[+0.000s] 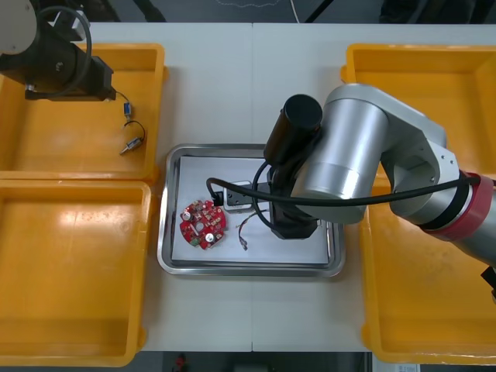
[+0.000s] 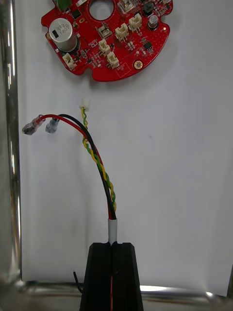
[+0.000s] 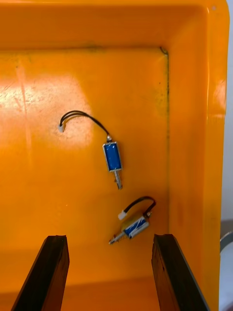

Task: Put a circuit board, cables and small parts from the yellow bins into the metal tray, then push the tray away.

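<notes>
Presently: right gripper (image 2: 112,245) fingers clamped on red and yellow cable (image 2: 99,165) inside metal tray (image 1: 174,267) | circuit board (image 2: 107,39) lay near | risk: cable sleeve could snag on release and drag out | left gripper (image 3: 109,238) was spread above small metal parts (image 3: 113,158).

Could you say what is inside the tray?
A red circuit board and a red and yellow cable held by the right gripper, whose arm hides the tray's right part. The left gripper hovers over a bin.
</notes>
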You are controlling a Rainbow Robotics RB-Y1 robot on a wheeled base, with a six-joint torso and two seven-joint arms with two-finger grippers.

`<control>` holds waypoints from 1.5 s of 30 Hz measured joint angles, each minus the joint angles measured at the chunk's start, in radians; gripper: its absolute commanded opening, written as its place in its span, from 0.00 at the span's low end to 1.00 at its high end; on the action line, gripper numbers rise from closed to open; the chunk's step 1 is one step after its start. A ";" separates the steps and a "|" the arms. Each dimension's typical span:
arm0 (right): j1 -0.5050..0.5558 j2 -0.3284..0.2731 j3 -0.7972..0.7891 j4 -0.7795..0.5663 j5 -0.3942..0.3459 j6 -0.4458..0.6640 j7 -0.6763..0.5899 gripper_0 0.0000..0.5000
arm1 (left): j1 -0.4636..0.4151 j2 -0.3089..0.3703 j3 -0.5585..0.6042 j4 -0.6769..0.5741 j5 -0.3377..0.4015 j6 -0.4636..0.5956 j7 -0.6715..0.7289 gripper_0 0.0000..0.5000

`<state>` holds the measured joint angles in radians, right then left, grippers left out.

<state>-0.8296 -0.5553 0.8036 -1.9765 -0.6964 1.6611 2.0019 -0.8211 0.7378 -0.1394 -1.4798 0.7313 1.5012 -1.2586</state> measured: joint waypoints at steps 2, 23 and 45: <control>0.002 0.000 0.034 0.015 0.029 -0.030 0.000 0.00 | 0.000 -0.007 -0.011 0.025 0.000 -0.041 0.000 1.00; 0.026 0.000 0.175 0.119 0.112 -0.141 0.000 0.00 | 0.000 -0.062 -0.122 0.196 -0.038 -0.314 0.000 1.00; 0.027 0.000 0.118 0.101 0.075 -0.149 0.001 1.00 | -0.001 -0.090 -0.215 0.334 -0.086 -0.538 0.000 0.09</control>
<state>-0.8029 -0.5549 0.9217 -1.8757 -0.6211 1.5118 2.0025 -0.8220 0.6477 -0.3546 -1.1454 0.6453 0.9629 -1.2586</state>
